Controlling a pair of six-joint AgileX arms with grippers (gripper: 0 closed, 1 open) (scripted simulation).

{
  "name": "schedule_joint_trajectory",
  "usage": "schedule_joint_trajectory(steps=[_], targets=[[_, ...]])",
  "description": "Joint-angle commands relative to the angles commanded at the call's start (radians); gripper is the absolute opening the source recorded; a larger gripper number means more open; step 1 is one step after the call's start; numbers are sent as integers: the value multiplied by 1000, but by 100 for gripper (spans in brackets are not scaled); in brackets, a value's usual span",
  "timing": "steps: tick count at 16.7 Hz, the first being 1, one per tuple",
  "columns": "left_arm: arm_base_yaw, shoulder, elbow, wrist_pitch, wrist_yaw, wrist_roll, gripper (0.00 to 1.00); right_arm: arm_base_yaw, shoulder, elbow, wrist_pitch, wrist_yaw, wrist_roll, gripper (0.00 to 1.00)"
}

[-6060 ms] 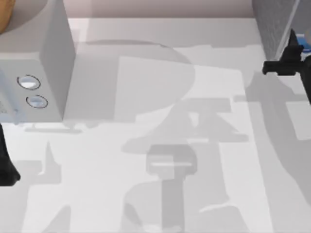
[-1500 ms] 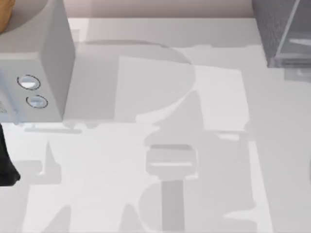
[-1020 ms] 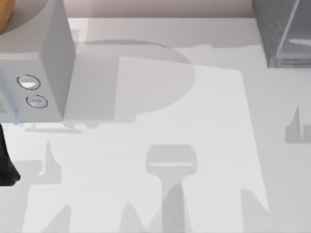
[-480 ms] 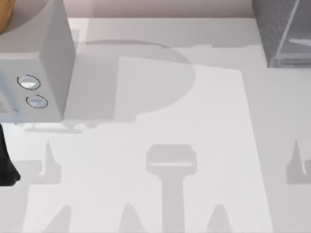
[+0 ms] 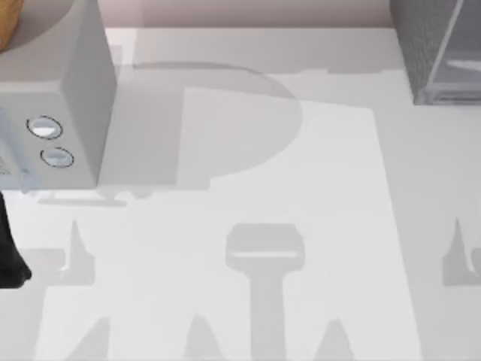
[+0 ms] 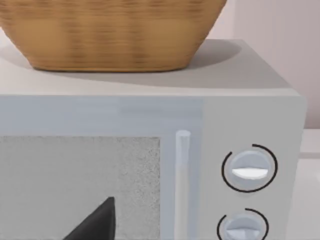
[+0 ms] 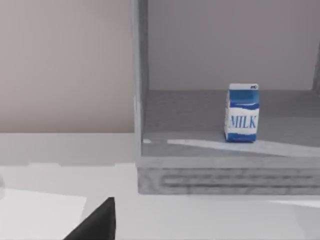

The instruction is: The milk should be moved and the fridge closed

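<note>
Your right gripper's fingers (image 7: 95, 222) show as one dark tip at the edge of the right wrist view, so you cannot tell how far they are open; they touch nothing. Beyond them the milk (image 7: 242, 113) stands upright on the floor of the open fridge (image 7: 225, 175), well apart from the fingers. The carton looks placed, so closing is the step in hand: you need to reach the door panel (image 5: 460, 45) at the table's (image 5: 316, 195) far right and swing it shut (mind the carton). Your left arm (image 5: 11, 256) sits parked by the microwave (image 5: 75, 98).
</note>
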State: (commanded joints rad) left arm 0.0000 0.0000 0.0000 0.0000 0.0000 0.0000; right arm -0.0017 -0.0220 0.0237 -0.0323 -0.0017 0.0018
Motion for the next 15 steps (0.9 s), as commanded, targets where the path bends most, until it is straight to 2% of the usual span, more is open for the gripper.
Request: schedule_joint_trajectory(steps=[5,15], targets=[[0,0,0,0,0,0,100,2,-161,132,-264,0,-1,100],[0,0,0,0,0,0,100,-2,-617,506,-1135,11,-11,100]])
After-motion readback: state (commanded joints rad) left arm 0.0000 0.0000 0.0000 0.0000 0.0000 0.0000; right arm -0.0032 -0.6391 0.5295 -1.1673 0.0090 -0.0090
